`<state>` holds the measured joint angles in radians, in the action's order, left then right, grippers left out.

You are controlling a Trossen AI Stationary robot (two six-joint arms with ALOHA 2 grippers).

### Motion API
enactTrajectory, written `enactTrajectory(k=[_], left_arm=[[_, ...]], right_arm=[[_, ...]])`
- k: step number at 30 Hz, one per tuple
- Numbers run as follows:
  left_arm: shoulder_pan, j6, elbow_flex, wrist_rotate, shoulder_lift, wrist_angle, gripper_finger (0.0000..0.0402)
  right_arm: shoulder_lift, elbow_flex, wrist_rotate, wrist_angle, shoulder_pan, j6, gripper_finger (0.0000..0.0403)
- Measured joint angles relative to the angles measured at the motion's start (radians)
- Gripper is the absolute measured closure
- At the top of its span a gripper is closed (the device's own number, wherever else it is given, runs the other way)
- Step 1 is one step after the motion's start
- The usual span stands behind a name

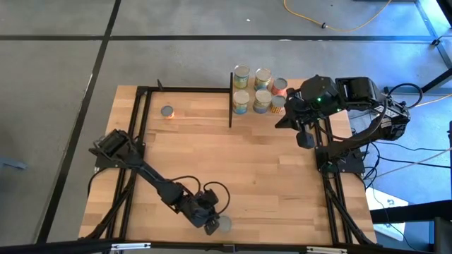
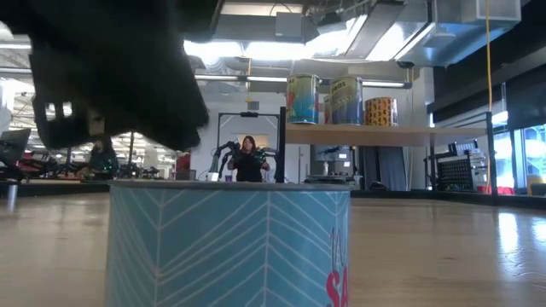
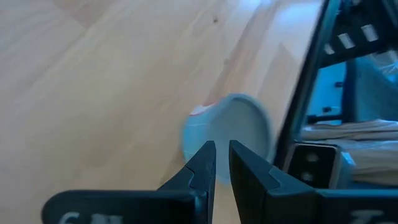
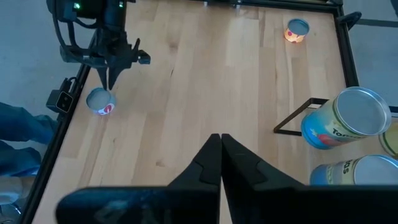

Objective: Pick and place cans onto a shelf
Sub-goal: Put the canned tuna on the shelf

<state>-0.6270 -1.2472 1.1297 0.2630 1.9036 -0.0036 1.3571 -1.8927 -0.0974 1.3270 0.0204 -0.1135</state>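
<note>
A pale-blue can (image 3: 227, 127) with a grey top stands upright on the table's near edge (image 1: 224, 224) and fills the low view (image 2: 230, 247). My left gripper (image 3: 222, 163) slants down just over its top, fingers almost together, nothing between them. In the low view the left gripper (image 2: 128, 85) hangs clear above the can. My right gripper (image 4: 219, 143) is shut and empty, raised high at the far right. Several cans (image 1: 258, 88) stand on the shelf (image 2: 384, 134). One more can (image 1: 167, 111) stands on the table at the far left.
Black frame rails (image 1: 134, 141) run along the table's left and right sides, and one rail (image 3: 305, 112) passes close to the pale-blue can at the near edge. People (image 2: 249, 160) are in the room behind the table. Bare wood lies in the middle of the table (image 1: 233, 162).
</note>
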Motion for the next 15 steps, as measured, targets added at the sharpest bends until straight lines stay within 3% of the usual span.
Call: enactTrajectory(k=[15], left_arm=[[0.007,-0.008,-0.001,-0.019,0.059,0.049,0.0364]], right_arm=[[0.0,0.0,0.0,0.001,0.0,0.0,0.0393]])
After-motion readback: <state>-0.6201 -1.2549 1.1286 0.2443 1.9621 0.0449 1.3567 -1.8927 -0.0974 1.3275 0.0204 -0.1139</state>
